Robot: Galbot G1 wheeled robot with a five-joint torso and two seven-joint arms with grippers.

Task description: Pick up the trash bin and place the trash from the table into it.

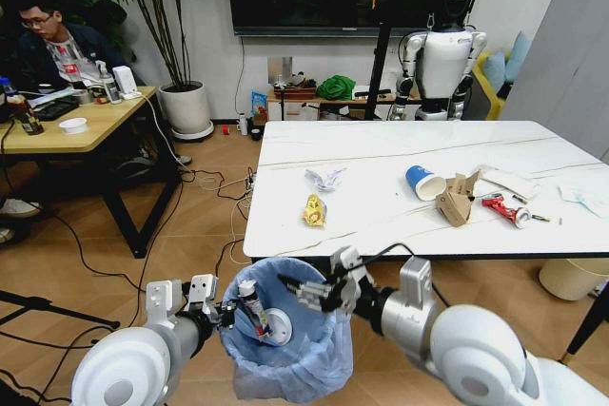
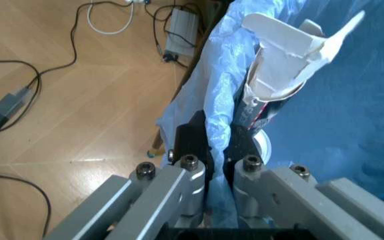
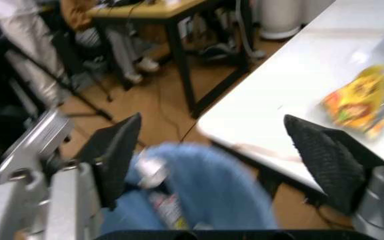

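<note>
The trash bin [image 1: 285, 354], lined with a crinkled light-blue bag, hangs just in front of the table [image 1: 381, 230]. My left gripper [image 1: 226, 314] is shut on its left rim; in the left wrist view the fingers [image 2: 190, 172] pinch the bag's edge [image 2: 222, 90]. A tube [image 1: 251, 303] and a white piece lie inside the bin. My right gripper [image 1: 303, 290] is open and empty over the bin's far rim, its pads [image 3: 115, 150] spread wide above the blue bag [image 3: 212, 190]. On the table lie a yellow wrapper [image 1: 315, 210], crumpled white paper [image 1: 326, 178], a blue cup [image 1: 423, 182], a torn cardboard box [image 1: 457, 201], a red tube [image 1: 502, 208] and white packets [image 1: 514, 183].
A wooden desk [image 1: 67, 130] stands at the left with cables across the floor beside it. A potted plant [image 1: 187, 106] and a white humanoid robot [image 1: 442, 59] stand at the back wall. A cream-white bin [image 1: 571, 278] sits under the table's right end.
</note>
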